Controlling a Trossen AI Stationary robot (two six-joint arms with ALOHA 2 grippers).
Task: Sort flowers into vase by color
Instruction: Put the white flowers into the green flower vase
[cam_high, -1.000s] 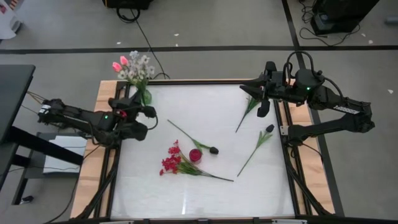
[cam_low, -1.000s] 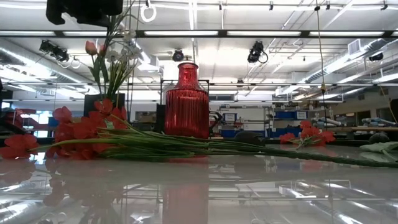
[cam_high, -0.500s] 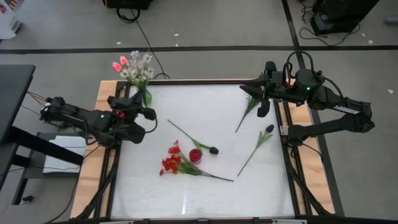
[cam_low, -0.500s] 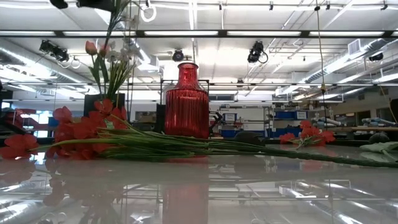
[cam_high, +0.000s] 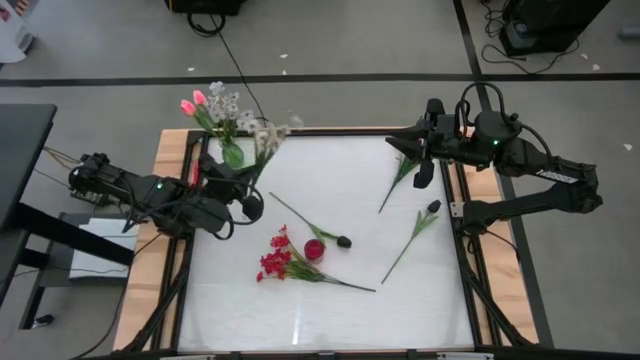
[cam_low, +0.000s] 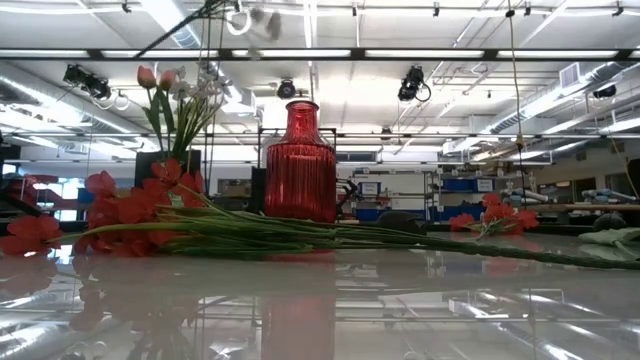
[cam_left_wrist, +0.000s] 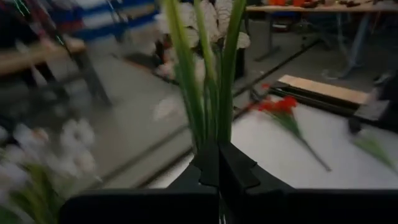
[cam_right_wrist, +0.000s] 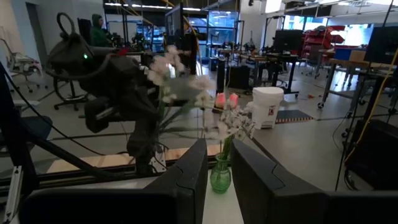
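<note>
My left gripper (cam_high: 243, 185) hangs over the table's far left part, shut on a spray of tiny white blossoms (cam_high: 270, 132). Beside it a small green vase (cam_high: 232, 154) holds pink tulip buds (cam_high: 193, 102) and more white blossoms. A red vase (cam_low: 300, 165) stands mid-table, with red clustered flowers (cam_high: 275, 262) lying against it. Dark-budded flowers (cam_high: 310, 225) (cam_high: 420, 228) lie flat on the table. My right gripper (cam_high: 420, 170) hovers at the far right above a red flower's stem (cam_high: 397, 183), its fingers narrowly open and empty. My left gripper pinches the spray's green stems (cam_left_wrist: 211, 134) between its two shut fingers. The stems run on out of the fingertips along the fingers. The spray is lifted clear and slants up toward the table's far right, with its blossoms (cam_left_wrist: 211, 18) at the free end.
Wooden rails (cam_high: 170, 150) and dark frame bars border the white table. Its near half, in front of the red flowers, holds nothing. The right arm's base (cam_high: 540, 200) stands off the right edge. A person (cam_right_wrist: 96, 28) sits in the room far behind.
My left gripper has risen and rolled beside the green vase, staying shut. The white spray has come up away from the vase's bunch and tipped from upright to slanting toward the table's right. My right arm has kept still.
</note>
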